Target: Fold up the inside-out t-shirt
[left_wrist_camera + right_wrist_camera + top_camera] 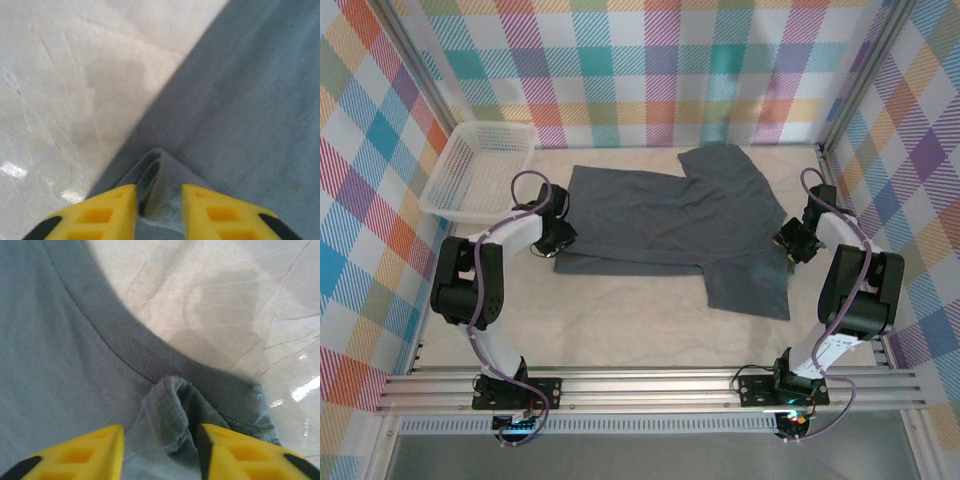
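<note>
T-shirt [660, 215] (stitching visible) under open left claw [159, 196] and right claw [161, 434]

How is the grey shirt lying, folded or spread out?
Spread out: the t-shirt lies flat across the table, sleeves out; the left gripper and right gripper are each open at an edge.

Left hand [159, 194] open over a raised t-shirt [250, 100] fold, pale table [65, 75] beside

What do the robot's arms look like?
The left arm and right arm are both made of chunky black joints linked by white tubes. A purple cable loops along each one. The jaws are bright yellow blocks with square cut-outs and black patches at the outer corners.
</note>
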Controlling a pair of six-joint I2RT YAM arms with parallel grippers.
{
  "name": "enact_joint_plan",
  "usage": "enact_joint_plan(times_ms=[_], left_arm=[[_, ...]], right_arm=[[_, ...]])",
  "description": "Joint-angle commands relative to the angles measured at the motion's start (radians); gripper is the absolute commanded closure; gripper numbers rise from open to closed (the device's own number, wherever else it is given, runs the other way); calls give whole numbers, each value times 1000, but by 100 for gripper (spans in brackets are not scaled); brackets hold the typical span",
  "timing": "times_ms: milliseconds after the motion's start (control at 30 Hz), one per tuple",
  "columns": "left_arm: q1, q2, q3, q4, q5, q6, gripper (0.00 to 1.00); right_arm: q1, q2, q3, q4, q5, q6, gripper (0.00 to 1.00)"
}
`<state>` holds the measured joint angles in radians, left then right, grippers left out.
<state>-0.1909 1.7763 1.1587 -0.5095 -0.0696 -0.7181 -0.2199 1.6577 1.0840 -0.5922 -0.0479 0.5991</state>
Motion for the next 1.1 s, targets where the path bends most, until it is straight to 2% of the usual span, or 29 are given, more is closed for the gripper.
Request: enact_joint_plan(times_ms=[0, 67, 167, 267, 433, 500, 533, 567, 600, 667, 700, 800, 900, 1000, 1067], left_arm=[[14, -117, 38, -72, -35, 35, 56], [14, -194, 12, -60, 14, 56, 53], [9, -301, -59, -10, 140, 61, 51], [-23, -392, -132, 27, 224, 85, 48], [-61, -507, -226, 41, 197, 125, 40], [-62, -520, -249, 43, 189, 130, 37], [-62, -520, -253, 43, 188, 134, 36], [-62, -516, -255, 42, 184, 134, 35], [-64, -514, -257, 40, 180, 132, 35], [-64, -507, -255, 37, 176, 125, 35], [-65, -505, -255, 37, 176, 123, 35], [-68, -498, -254, 42, 173, 116, 34], [-74, -477, -253, 59, 171, 111, 34], [-79, -446, -240, 66, 163, 90, 29], [-82, -434, -237, 87, 171, 69, 20]], right_arm=[[2, -181, -71, -87, 96, 68, 46], [1, -321, -188, -72, 125, 127, 40], [2, -448, -341, -87, 92, 163, 40], [3, -454, -433, -136, 74, 171, 41], [3, -389, -487, -60, 14, 107, 44], [4, -328, -470, -37, -20, 71, 49], [6, -293, -458, -22, -56, 49, 55], [8, -262, -445, -18, -82, 40, 62], [15, -239, -427, -25, -116, 34, 77], [45, -247, -400, -42, -167, 44, 96], [70, -269, -382, -56, -199, 52, 100], [165, -318, -300, -102, -306, 129, 100], [248, -302, -228, -43, -397, 291, 100], [271, -224, -127, 84, -380, 428, 100], [264, -102, 35, 83, -305, 444, 100]])
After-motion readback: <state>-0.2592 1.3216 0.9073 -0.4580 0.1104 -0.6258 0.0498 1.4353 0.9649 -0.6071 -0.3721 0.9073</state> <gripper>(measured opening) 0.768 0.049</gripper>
